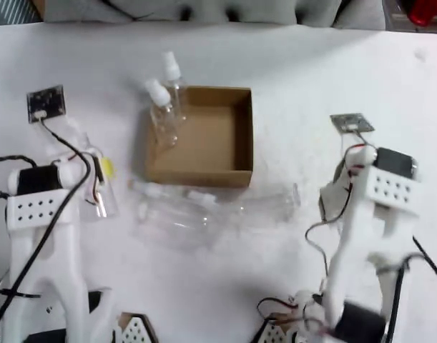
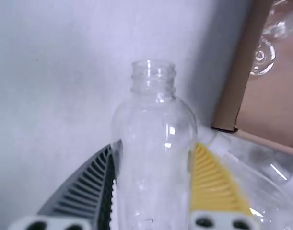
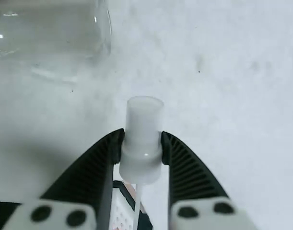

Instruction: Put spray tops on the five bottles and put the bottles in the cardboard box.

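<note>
A clear bottle (image 2: 153,143) with a bare open neck stands between the grey and yellow fingers of my left gripper (image 2: 153,148), which is shut on its body. In the high view that bottle (image 1: 104,199) sits left of the cardboard box (image 1: 236,153). My right gripper (image 3: 141,139) is shut on a white spray top (image 3: 142,129), held just above the table near the base of a lying bottle (image 3: 50,28). Two capped bottles (image 1: 164,114) lean at the box's left wall. Two clear bottles (image 1: 175,218) (image 1: 264,204) lie in front of the box.
White spray tops (image 1: 152,189) lie among the bottles before the box. Small circuit boards (image 1: 45,102) (image 1: 352,123) with wires sit at the far left and right. The right arm (image 1: 375,207) stands right of the lying bottles. The box corner (image 2: 237,86) is close to the held bottle.
</note>
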`<state>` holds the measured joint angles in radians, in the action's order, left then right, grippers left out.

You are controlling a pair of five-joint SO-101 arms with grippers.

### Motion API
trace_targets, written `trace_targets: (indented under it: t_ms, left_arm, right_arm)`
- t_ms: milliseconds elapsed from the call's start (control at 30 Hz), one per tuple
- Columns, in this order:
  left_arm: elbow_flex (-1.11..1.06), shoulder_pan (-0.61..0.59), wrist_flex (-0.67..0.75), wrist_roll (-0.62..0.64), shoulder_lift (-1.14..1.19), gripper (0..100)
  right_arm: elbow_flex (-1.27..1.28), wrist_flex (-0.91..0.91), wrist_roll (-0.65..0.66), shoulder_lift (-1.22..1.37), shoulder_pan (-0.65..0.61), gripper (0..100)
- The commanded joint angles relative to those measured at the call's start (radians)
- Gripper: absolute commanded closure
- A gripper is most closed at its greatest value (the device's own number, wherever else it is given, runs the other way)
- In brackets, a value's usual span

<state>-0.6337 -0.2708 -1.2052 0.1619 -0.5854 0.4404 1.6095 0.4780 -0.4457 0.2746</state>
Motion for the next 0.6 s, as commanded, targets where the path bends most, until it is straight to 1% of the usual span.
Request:
trace_targets:
  t_ms: [0,133,233,300,400,467,567]
  left_arm:
    - [0.149,0.041,-0.071,-0.003,-0.042,98]
    - [0.218,0.131,-0.132,-0.002,-0.042,98]
    - [0.252,0.202,-0.166,-0.002,-0.05,98]
    - [0.255,0.251,-0.169,-0.002,-0.085,98]
    - [0.253,0.335,-0.163,-0.006,-0.177,98]
    - [0.253,0.389,-0.158,-0.008,-0.239,98]
    - [0.21,0.438,-0.132,-0.008,-0.331,98]
  right_arm:
    - [-0.089,0.09,0.008,-0.173,0.01,98.3]
    - [-0.123,0.11,-0.008,-0.317,0.015,98.3]
    - [-0.129,0.11,-0.032,-0.407,-0.005,98.3]
    - [-0.146,0.104,-0.084,-0.472,-0.047,98.3]
    - [-0.157,0.065,-0.137,-0.556,-0.071,98.3]
    - [-0.155,0.016,-0.173,-0.599,-0.074,98.3]
    - [-0.146,-0.091,-0.29,-0.624,-0.068,98.3]
